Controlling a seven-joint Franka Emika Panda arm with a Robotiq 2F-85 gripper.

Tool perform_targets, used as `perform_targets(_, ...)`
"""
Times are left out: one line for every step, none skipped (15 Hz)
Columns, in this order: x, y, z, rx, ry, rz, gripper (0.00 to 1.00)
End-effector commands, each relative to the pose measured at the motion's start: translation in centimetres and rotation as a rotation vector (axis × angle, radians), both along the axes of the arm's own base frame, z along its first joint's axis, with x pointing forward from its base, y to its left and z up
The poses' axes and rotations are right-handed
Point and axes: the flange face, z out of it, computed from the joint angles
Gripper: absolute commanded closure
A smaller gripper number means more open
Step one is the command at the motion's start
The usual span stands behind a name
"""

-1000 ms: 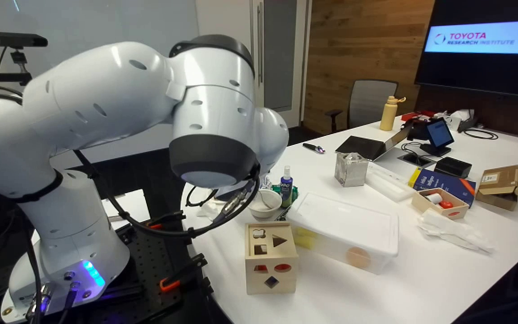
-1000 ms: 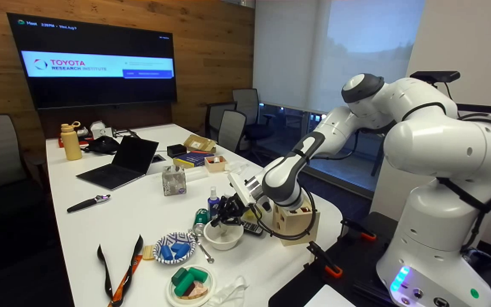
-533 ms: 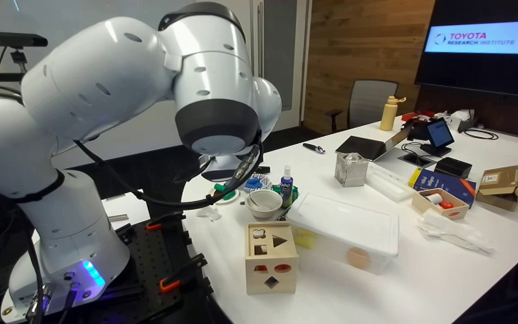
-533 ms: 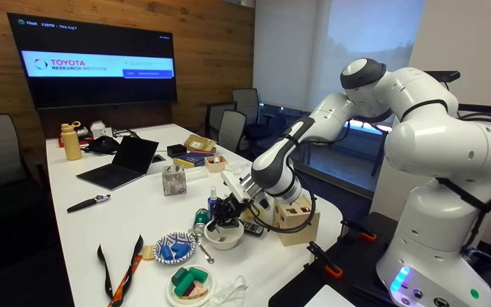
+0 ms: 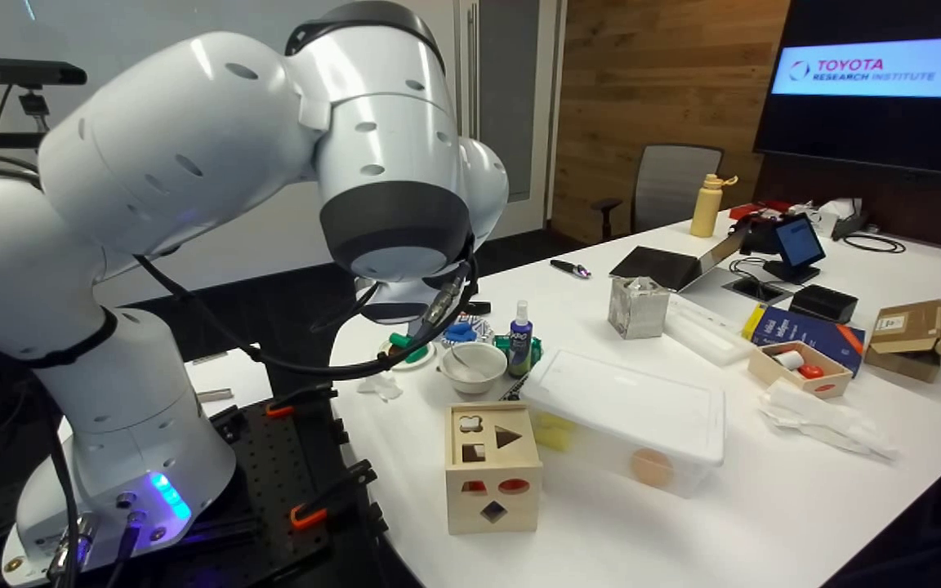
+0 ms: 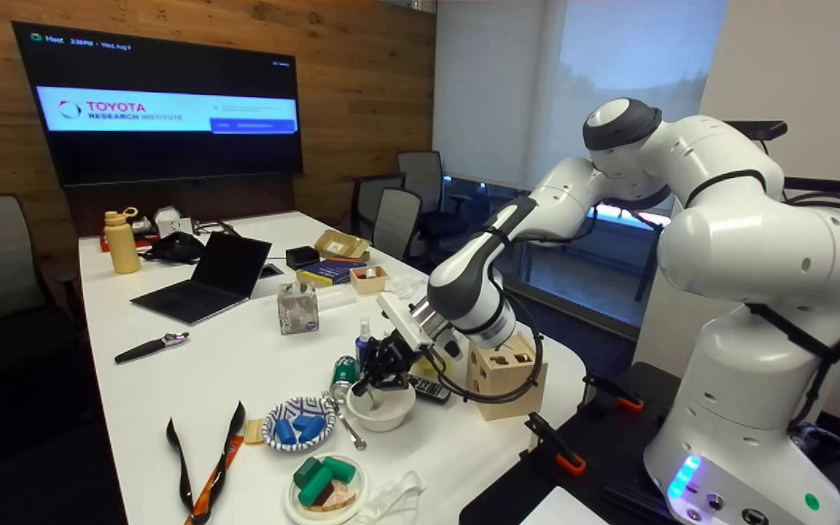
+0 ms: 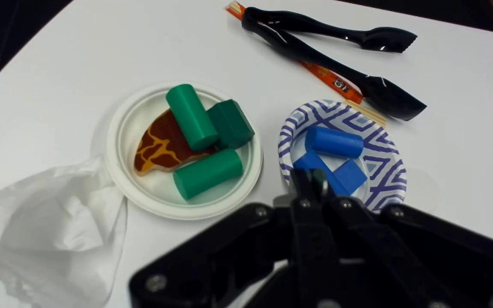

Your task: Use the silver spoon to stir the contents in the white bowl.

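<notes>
1. Fingers [image 7: 308, 233] of the gripper [image 6: 363, 385] are drawn nearly together, with the spoon [image 6: 374, 399] pinched by its handle at their tips.
2. The spoon slants down into the white bowl [image 6: 386, 424], lower end inside the rim. Whether it touches the bottom I cannot tell.
3. The white bowl sits upright on the table [image 5: 617, 539] in both exterior views, with the can [image 6: 344, 370] and the remote [image 6: 431, 389] just beside it and the cube [image 5: 492, 474] near. Its contents are too faint to make out.
4. Step in hand, as I judge it: stirring. The spoon is where it needs to be; I cannot say how many turns are done.
5. Go round in small, slow circles, well clear of the wall. Hold the spoon's slant steady: so narrow a grip would probably let the handle twist under a hard push.
6. Nothing seems to brace the white bowl, and it looks light. Press gently; if it starts to slide, ease up and sweep back the other way.
7. The tips are well above the rim. A deep dip in height could clip it, so stir on one level.
8. Steer by the exterior views: the wrist view shows a plate [image 7: 191, 211] and a patterned bowl [image 7: 390, 164], but not the white one.
</notes>
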Motion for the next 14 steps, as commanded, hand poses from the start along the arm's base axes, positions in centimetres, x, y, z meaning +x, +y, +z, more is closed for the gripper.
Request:
perform_targets(1.3,-1.5,1.0,-0.053,-0.053,0.003,0.99)
perform_targets(1.7,-2.0,1.2,-0.07,-0.06,-0.002,0.99)
perform_targets(2.0,-2.6,1.3,-0.096,-0.06,-0.012,0.99)
perform_targets(2.2,-3.2,1.4,-0.117,-0.051,-0.029,0.99)
perform_targets(2.3,-3.8,1.4,-0.134,-0.039,-0.047,0.99)
perform_targets(2.2,-4.3,1.3,-0.144,-0.021,-0.066,0.99)
perform_targets(1.8,-4.6,0.9,-0.147,0.006,-0.085,0.99)
perform_targets(1.3,-4.5,0.6,-0.14,0.031,-0.094,0.99)
perform_targets(0.7,-4.1,0.2,-0.117,0.066,-0.089,0.99)
perform_targets(0.3,-3.7,0.1,-0.092,0.089,-0.08,0.99)
perform_targets(-0.1,-3.2,0.1,-0.069,0.109,-0.063,0.99)
perform_targets(-0.5,-2.6,0.2,-0.056,0.124,-0.045,0.99)
perform_targets(-0.8,-2.1,0.2,-0.04,0.131,-0.027,0.99)
perform_targets(-0.9,-1.7,0.3,-0.027,0.124,-0.009,0.99)
